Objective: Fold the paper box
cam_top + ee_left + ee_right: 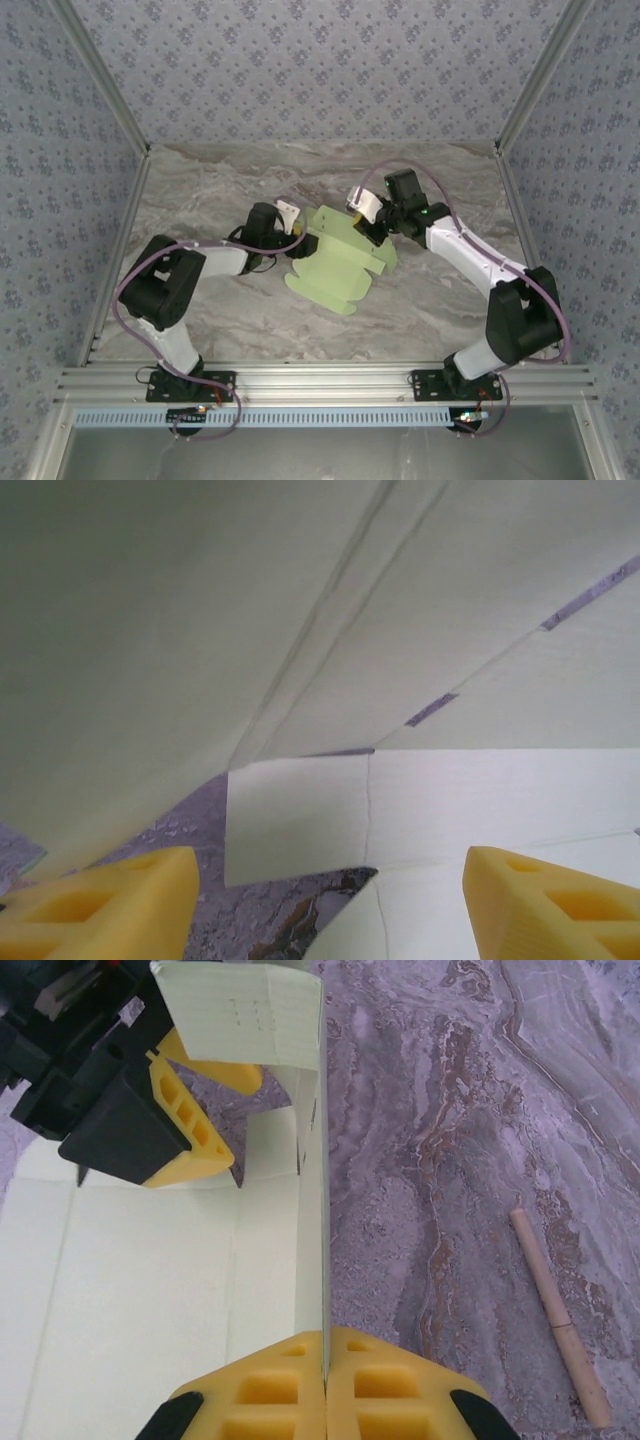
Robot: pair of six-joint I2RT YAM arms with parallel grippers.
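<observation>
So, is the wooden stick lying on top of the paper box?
No, the wooden stick lies on the bare marble-patterned table, clearly apart from the pale green paper box.

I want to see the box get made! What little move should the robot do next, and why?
Probably the left hand should ease forward and close on the flap just in front of it, since it stands open. The right hand is shut on an upright wall of the box, steadying it, so that flap looks ready to fold.
</observation>
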